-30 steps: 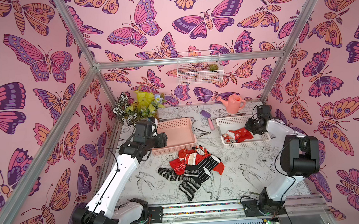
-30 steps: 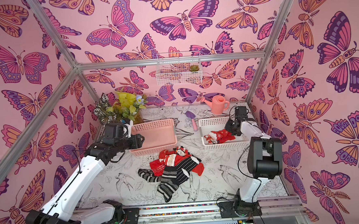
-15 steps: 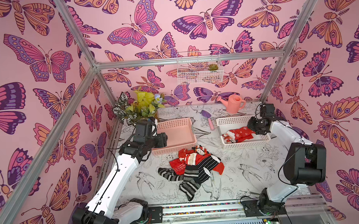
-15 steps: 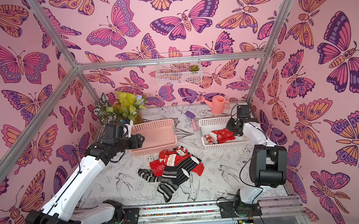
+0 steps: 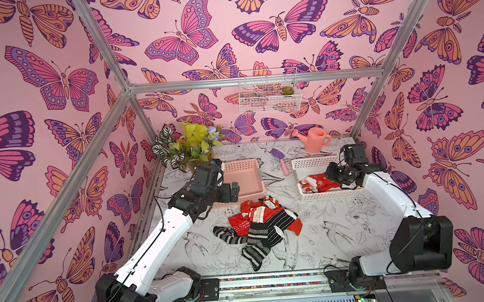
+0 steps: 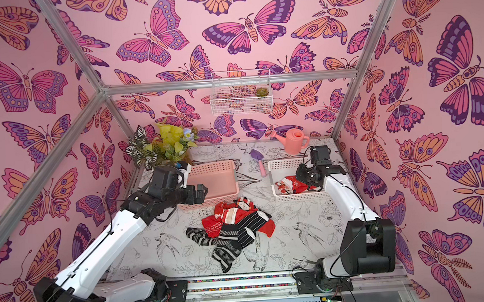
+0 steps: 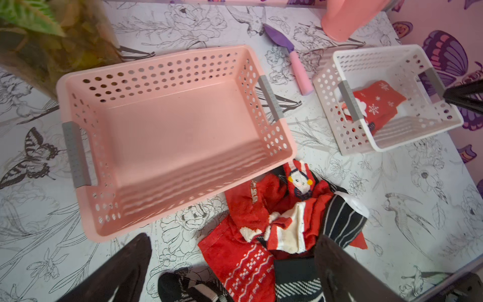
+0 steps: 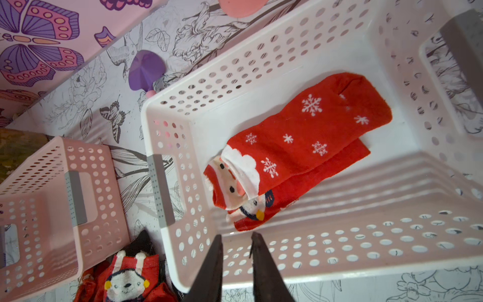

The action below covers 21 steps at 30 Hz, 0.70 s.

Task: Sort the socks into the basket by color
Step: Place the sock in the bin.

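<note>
A heap of socks (image 5: 263, 226), red patterned ones mixed with black-and-white striped ones, lies mid-table in both top views and in the left wrist view (image 7: 261, 235). Behind it stand a bare pink basket (image 5: 247, 165) (image 7: 156, 60) and a white basket (image 5: 312, 162) (image 8: 235, 65). Two red socks (image 8: 308, 130), one with snowflakes and a Santa face, lie in the white one. My left gripper (image 5: 231, 192) (image 7: 232, 261) hangs wide open above the heap's back left edge, by the pink basket's front wall, holding nothing. My right gripper (image 5: 333, 175) (image 8: 236, 238) hovers over the white basket, jaws narrowly apart and empty.
A pink watering can (image 5: 314, 139) and a purple trowel (image 5: 281, 159) lie at the back. A leafy plant (image 5: 189, 148) fills the back left corner beside the left arm. A wire shelf (image 5: 269, 93) hangs on the back wall.
My left gripper's jaws have spread wider while the arm moved a little to the right. The right arm's elbow has swung down and outward, with its gripper still over the white basket.
</note>
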Available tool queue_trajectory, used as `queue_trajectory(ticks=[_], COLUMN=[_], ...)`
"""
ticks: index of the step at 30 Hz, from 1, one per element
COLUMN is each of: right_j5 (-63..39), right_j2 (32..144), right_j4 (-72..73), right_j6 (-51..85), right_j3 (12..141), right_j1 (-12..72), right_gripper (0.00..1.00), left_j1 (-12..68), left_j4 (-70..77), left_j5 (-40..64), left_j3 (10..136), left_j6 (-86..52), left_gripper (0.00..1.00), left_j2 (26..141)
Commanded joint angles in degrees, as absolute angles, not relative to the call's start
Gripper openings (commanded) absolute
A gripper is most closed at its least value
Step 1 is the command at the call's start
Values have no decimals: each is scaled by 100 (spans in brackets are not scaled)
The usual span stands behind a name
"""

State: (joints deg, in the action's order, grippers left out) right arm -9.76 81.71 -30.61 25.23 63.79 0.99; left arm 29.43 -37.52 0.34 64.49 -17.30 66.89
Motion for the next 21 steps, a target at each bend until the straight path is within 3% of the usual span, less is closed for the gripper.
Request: queue_trajectory(ticks=[1,7,13,21], right_j5=[-1181,-1370,-1458,-1467], right_j2=[7966,7747,7591,7488], right_j4=[-3272,-3291,-3350,-3355], right_j6=[2386,2326,2268,2272], right_j3=[6291,6183,6136,6064], right_j1=[193,219,235,234], right_gripper=[23,22,21,21], left_j1=[3576,5254,6493,7374], left_j4=[-4337,-5129,-5722,-5759], left_j5=[-506,-1784,-2162,-2236], left_j3=[6627,6674,6620,6228], left_j6=[-1978,-2807,-3563,-4290], left_gripper=[99,100,86,72], left_j2=[6732,6917,7232,7878])
